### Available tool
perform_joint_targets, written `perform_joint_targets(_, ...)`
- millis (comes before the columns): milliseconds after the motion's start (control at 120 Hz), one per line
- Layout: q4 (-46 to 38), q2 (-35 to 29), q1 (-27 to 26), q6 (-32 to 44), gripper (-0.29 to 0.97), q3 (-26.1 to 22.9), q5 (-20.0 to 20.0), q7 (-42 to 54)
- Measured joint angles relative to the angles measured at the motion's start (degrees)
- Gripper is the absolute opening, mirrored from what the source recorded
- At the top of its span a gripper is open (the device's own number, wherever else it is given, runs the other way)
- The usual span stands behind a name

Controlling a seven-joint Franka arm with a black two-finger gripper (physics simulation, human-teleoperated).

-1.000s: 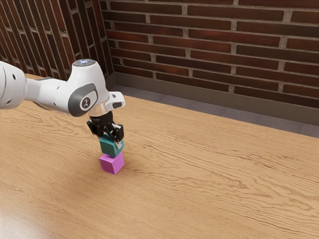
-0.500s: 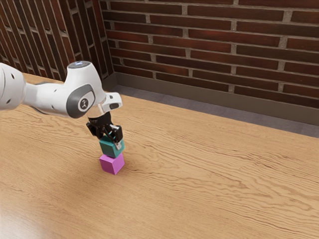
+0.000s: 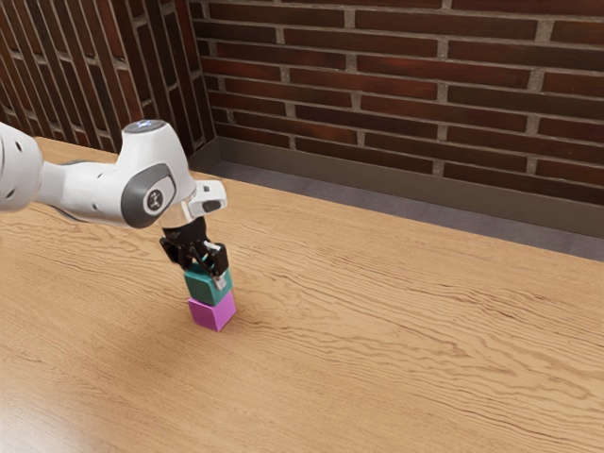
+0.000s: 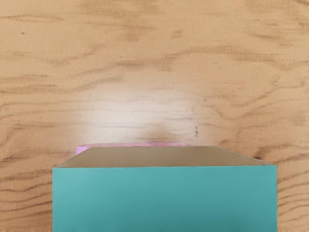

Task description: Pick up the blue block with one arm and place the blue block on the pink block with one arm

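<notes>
1. Squarely over its target, the blue block, which renders as blue-green, sits atop the pink block on the wooden desk. The white arm reaches in from the exterior view's left, in front of a brick wall.
2. The gripper stands directly above the stack. Its black fingers are set narrow and clamp the blue block's upper part from two opposite sides.
3. From the hand's own camera, the blue block looms just under the hand. A thin strip of the pink block peeps out beyond its far edge, which suggests the two line up closely.
4. Handling, as a judgement: the cube looks rigid and hard-edged, light enough for a two-finger pinch, and not fragile. Its flat, smooth faces could slip under a weak grip, so the best hold is on two parallel side faces, centred, with the fingers high enough to clear the block beneath.
5. The task looks nearly complete. What appears to remain is letting go and lifting straight up.
6. The risk lies in the parting. A sideways drag or a finger catching an edge could nudge the top cube off its small perch, since the pink block offers a base no wider than the cube it carries.
</notes>
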Motion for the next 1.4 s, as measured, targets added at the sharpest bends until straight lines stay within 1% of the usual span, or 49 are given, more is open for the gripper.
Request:
perform_joint_targets(242, -1.0, -1.1, 1.0, -0.1, 0.28, 0.2, 0.1, 0.4)
perform_joint_targets(858, 0.2, -0.2, 1.4, -0.1, 0.27, 0.2, 0.1, 1.2)
perform_joint_targets(1400, 0.2, -0.1, 1.4, -0.1, 0.26, 0.1, -0.9, 1.4)
